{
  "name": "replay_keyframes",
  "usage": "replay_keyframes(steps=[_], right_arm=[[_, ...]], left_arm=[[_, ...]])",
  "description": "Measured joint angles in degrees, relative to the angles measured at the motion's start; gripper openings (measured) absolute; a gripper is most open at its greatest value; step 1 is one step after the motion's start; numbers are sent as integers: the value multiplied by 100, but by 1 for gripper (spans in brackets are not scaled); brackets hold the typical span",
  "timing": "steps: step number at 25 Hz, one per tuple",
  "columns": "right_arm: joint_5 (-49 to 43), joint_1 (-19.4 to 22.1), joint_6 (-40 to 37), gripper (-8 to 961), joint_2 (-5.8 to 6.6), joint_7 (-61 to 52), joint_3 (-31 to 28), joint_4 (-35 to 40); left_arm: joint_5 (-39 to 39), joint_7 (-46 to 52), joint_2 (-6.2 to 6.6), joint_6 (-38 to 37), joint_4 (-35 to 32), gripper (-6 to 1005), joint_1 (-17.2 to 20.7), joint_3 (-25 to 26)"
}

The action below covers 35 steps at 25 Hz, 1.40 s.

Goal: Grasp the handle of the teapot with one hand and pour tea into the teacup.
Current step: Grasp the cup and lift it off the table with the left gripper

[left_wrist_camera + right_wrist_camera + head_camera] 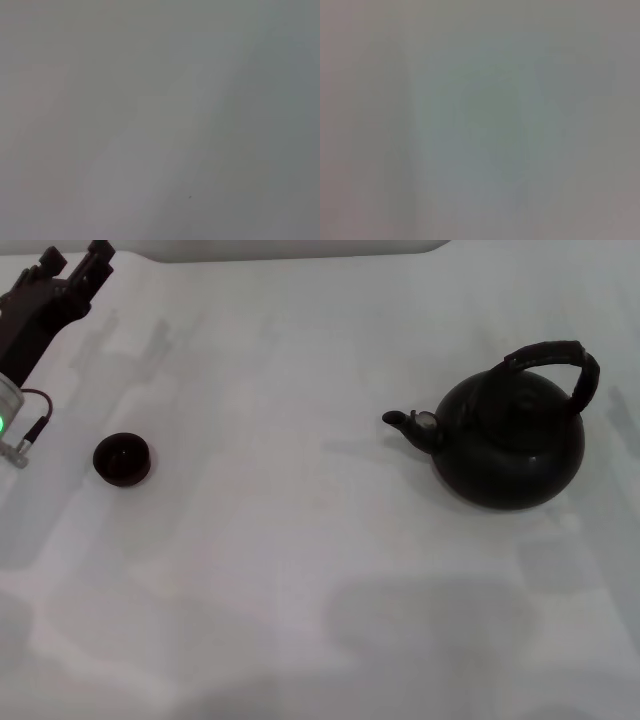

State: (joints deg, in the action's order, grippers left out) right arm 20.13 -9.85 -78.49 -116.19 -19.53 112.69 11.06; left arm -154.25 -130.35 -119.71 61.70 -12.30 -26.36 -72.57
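Observation:
The black round teapot [512,443] stands upright on the white table at the right, its short spout with a black tip pointing left. Its thick black arched handle [556,361] spans the top, and nothing holds it. The tiny dark teacup [122,459] sits on the table at the left, far from the teapot. My left gripper [72,268] is at the far upper left, behind and left of the teacup, apart from it. My right gripper is out of view. Both wrist views show only bare pale surface.
The white table [300,540] spreads across the whole head view. A cable and a green light on the left arm [10,410] show at the left edge.

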Motion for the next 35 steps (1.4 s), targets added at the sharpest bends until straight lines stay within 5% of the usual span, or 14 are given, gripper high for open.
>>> replay_keyframes(steps=[15,21,30,35], right_arm=[[0,-8,0,873,0,-32,7,1],[0,-22,0,873,0,-33,7,-12],[0,-35,0,873,0,-32,6,-26],[0,-43,0,872,6,-32,-30,-41]], left_arm=[[0,207,28,-20,-19,775,-6,-236],[410,1323,346,-390,-541,775,-134,-1092],[4436,5114,986,-1097,-2457,778,-337,-1083],[7141,7067,990,-822,-3723,780,-310,-519]])
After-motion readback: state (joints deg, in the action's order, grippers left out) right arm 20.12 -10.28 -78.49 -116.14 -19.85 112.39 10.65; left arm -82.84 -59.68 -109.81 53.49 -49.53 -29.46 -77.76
